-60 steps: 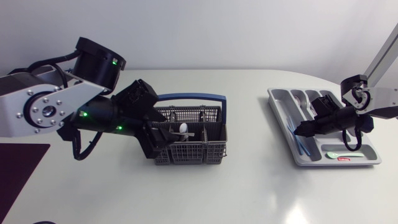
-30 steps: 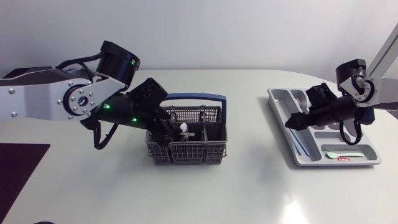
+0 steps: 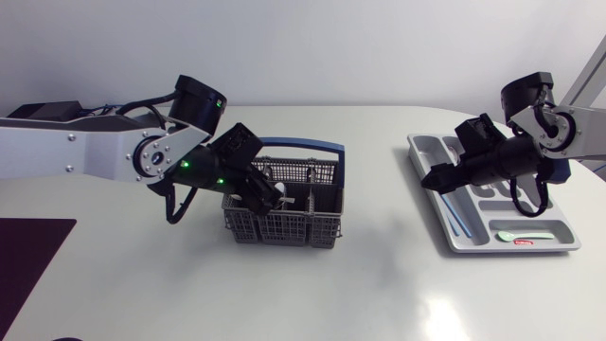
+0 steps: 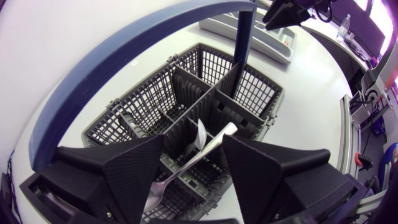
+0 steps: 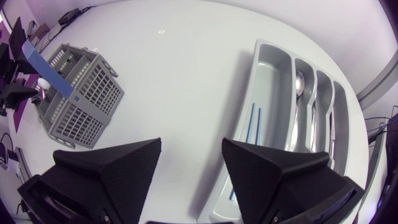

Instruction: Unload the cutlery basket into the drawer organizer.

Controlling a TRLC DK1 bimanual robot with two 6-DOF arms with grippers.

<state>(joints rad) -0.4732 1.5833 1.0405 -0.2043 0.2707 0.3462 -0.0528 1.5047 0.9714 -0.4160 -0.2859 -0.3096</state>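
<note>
The grey cutlery basket (image 3: 289, 225) with its blue handle (image 3: 327, 150) stands left of the table's middle. My left gripper (image 3: 268, 196) hangs over the basket's near compartments, open. In the left wrist view a silver utensil (image 4: 208, 149) leans up out of the basket (image 4: 249, 93) between the fingers (image 4: 134, 174) with a gap on each side, next to a white piece (image 4: 201, 132). My right gripper (image 3: 433, 180) hovers open and empty over the left edge of the grey drawer organizer (image 3: 559, 248). It shows empty in its own view too (image 5: 189, 180).
In the organizer (image 5: 273, 56) lie blue sticks (image 5: 252, 118), metal spoons (image 5: 300, 81), a mint-green spoon (image 3: 516, 232) and a small red item (image 3: 524, 242). The right wrist view shows the basket (image 5: 78, 93) far off across bare white table.
My left arm has swung round and lowered its gripper over the basket, fingers narrowing a little. My right gripper has opened and lifted up and left from the organizer.
</note>
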